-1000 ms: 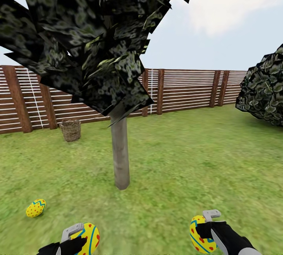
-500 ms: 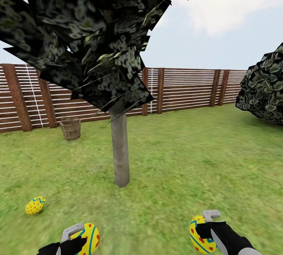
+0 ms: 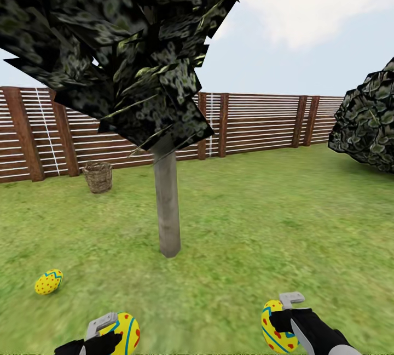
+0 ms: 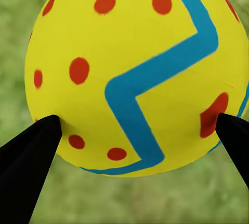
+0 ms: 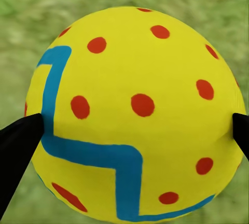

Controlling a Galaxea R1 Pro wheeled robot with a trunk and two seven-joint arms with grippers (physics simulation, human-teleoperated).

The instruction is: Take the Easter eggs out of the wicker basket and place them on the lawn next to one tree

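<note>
Yellow eggs fill both my grippers, the left gripper point(image 3: 112, 333) pinching one Easter egg point(image 3: 126, 333) and the right gripper point(image 3: 282, 319) pinching another point(image 3: 275, 326), while the third point(image 3: 48, 281) already lies on the lawn point(image 3: 262, 223) left of the tree point(image 3: 167, 207), so I judge two placements remain, the wicker basket point(image 3: 98, 177) far off by the fence point(image 3: 257, 125).

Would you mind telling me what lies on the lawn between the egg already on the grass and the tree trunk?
Only bare lawn lies between the egg on the grass and the tree trunk, as the head view shows.
</note>
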